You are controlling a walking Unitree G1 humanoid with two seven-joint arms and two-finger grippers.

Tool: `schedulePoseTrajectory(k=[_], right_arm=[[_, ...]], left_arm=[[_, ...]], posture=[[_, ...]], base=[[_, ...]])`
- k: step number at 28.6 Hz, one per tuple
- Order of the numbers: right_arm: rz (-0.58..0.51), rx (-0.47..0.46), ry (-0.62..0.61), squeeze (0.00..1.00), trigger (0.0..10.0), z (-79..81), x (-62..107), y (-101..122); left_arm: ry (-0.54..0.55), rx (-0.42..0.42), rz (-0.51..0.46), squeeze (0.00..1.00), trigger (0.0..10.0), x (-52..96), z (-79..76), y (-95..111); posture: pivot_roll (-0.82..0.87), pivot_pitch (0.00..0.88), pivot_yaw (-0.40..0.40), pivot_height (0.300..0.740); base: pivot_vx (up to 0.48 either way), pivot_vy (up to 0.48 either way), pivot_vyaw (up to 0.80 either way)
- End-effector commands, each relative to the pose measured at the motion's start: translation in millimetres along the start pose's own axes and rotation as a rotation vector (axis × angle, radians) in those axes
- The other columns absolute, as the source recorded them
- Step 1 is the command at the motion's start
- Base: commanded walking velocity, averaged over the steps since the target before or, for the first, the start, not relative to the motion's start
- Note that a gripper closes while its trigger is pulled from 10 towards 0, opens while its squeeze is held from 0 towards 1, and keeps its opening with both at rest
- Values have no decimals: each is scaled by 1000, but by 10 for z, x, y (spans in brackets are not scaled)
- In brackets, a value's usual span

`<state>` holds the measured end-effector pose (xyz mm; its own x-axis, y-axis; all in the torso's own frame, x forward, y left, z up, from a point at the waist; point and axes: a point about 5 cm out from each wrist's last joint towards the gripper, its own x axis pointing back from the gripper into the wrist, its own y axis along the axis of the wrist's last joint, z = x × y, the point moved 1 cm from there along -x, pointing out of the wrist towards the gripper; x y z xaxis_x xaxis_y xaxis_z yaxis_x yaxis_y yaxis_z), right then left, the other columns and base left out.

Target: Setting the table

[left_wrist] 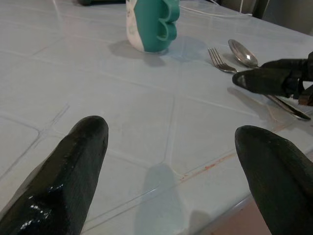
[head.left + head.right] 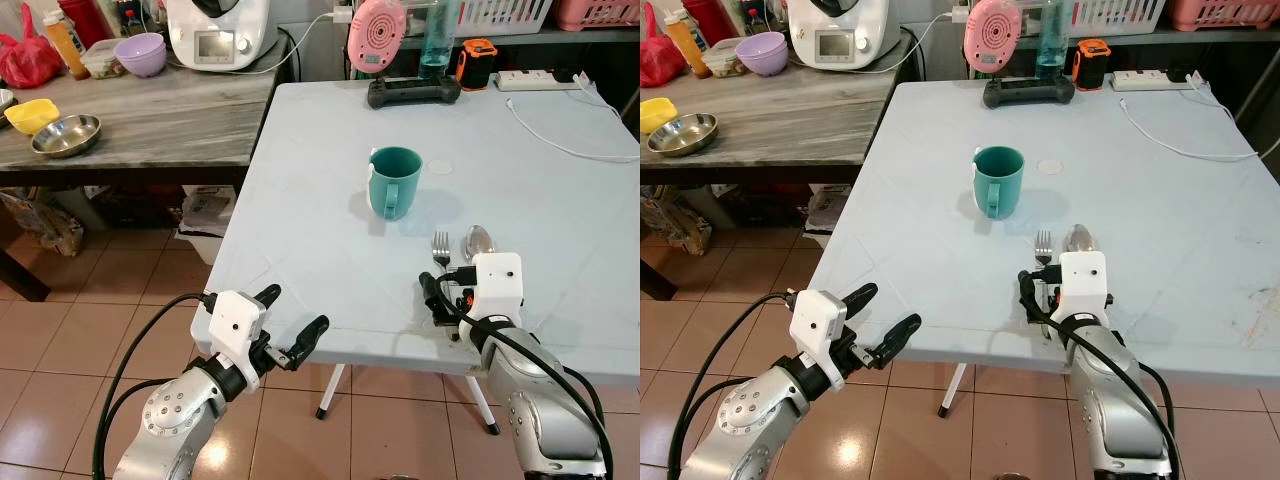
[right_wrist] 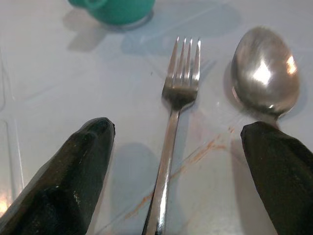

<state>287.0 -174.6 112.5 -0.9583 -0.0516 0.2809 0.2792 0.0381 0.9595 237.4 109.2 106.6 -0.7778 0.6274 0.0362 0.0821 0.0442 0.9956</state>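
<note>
Worktop (image 2: pixel 300 200): pale blue, tiled surface, near edge toward the robot.
Mug (image 2: pixel 394 182): teal, upright near the middle of the worktop, handle turned toward the near edge.
Fork (image 3: pixel 173 112): flat on the worktop, nearer the edge than the mug, tines toward the mug.
Spoon (image 3: pixel 264 71): just beside the fork on its right, bowl up, lying parallel with it.
Right hand (image 3: pixel 178 176): low over the worktop's near edge, fingers spread wide, fork handle between them, spoon bowl just past the right finger; holding nothing.
Left hand (image 2: pixel 295 325): at the worktop's near left corner, fingers wide apart, empty, well apart from the mug.
Controller (image 2: pixel 414 91): black, at the far edge of the worktop beyond the mug.
Cable (image 2: pixel 570 145): white, trailing over the far right part of the worktop.
Side worktop (image 2: pixel 150 115): grey, left of the pale worktop, carrying a steel bowl (image 2: pixel 66 135) and a purple bowl (image 2: pixel 140 54).
</note>
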Motion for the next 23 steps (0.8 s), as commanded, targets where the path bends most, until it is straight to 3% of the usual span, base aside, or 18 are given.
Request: schedulePoseTrajectory(k=[1,5,6,7,8,9,10,23], right_arm=[[24,-9,13,0,10000,28,-16,-33],[32,-6,22,0,10000,45,-24,-43],[38,-6,25,0,8745,54,-29,-57],[38,-6,25,0,8745,54,-29,-57],[41,-9,28,0,1569,59,-34,-64],[42,-11,30,0,1569,61,-37,-66],[40,-14,32,0,0,69,-43,-61],[27,-35,48,0,0,178,-174,7]], left_arm=[[-7,-5,9,0,10000,15,4,2],[-11,7,12,0,10000,16,-12,-3],[-15,28,13,0,10000,14,-15,-3],[-15,28,13,0,10000,14,-15,-3],[-28,31,15,0,10000,6,-27,3],[-39,29,17,0,10000,0,-39,8],[-41,30,17,0,10000,-1,-38,9],[-47,36,29,0,10000,1,-18,1]], posture=[[-151,103,86,740],[-147,103,87,740],[-147,102,88,740],[-147,102,88,740],[-147,102,88,740],[-147,102,88,740],[-146,103,92,740],[-142,101,98,740]], base=[[0,0,0],[0,0,0],[0,0,0],[0,0,0],[0,0,0],[0,0,0],[0,0,0],[0,0,0]])
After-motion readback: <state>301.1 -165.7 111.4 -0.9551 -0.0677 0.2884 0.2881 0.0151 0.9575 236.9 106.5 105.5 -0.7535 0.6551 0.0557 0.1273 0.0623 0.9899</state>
